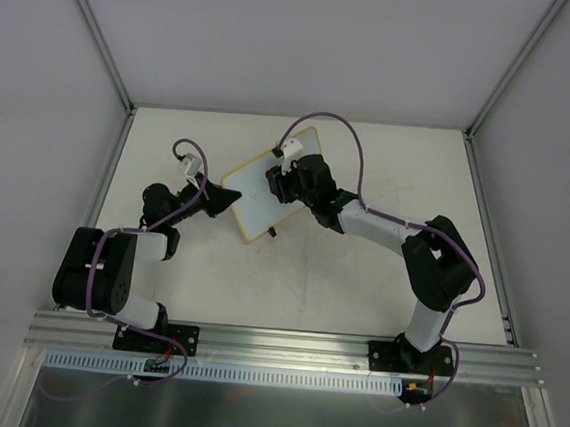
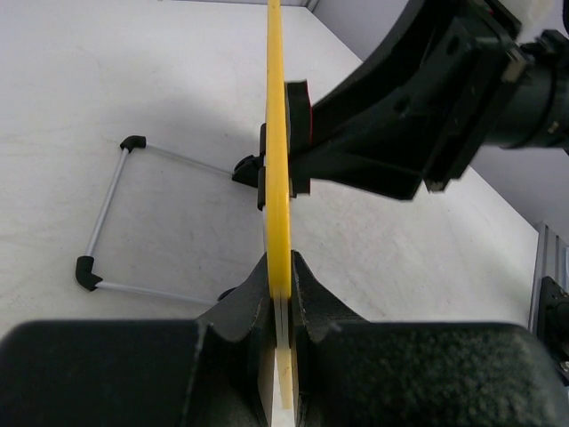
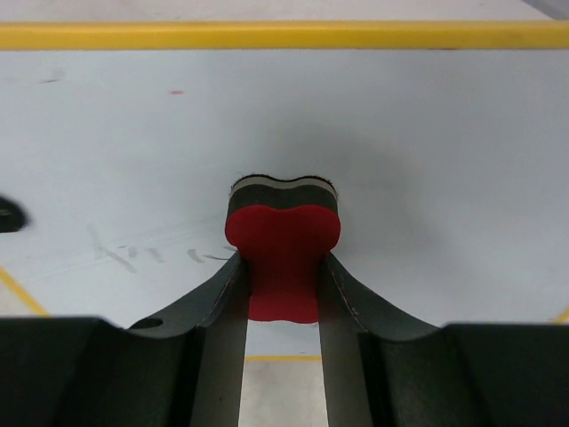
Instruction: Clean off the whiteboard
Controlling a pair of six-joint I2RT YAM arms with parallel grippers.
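The whiteboard (image 1: 257, 200), white with a yellow frame, stands tilted on the table. My left gripper (image 1: 230, 199) is shut on its left edge; in the left wrist view the yellow frame (image 2: 277, 160) runs edge-on up from between the fingers. My right gripper (image 1: 279, 181) is shut on a red eraser (image 3: 283, 253) with a dark felt face pressed against the white surface (image 3: 400, 133). Faint grey marks (image 3: 133, 253) remain left of the eraser. A small red dot (image 3: 177, 92) sits near the top frame.
The board's wire stand (image 2: 111, 213) with black corner pieces lies behind it on the table. Grey enclosure walls surround the white tabletop (image 1: 357, 295). An aluminium rail (image 1: 286, 347) runs along the near edge by the arm bases.
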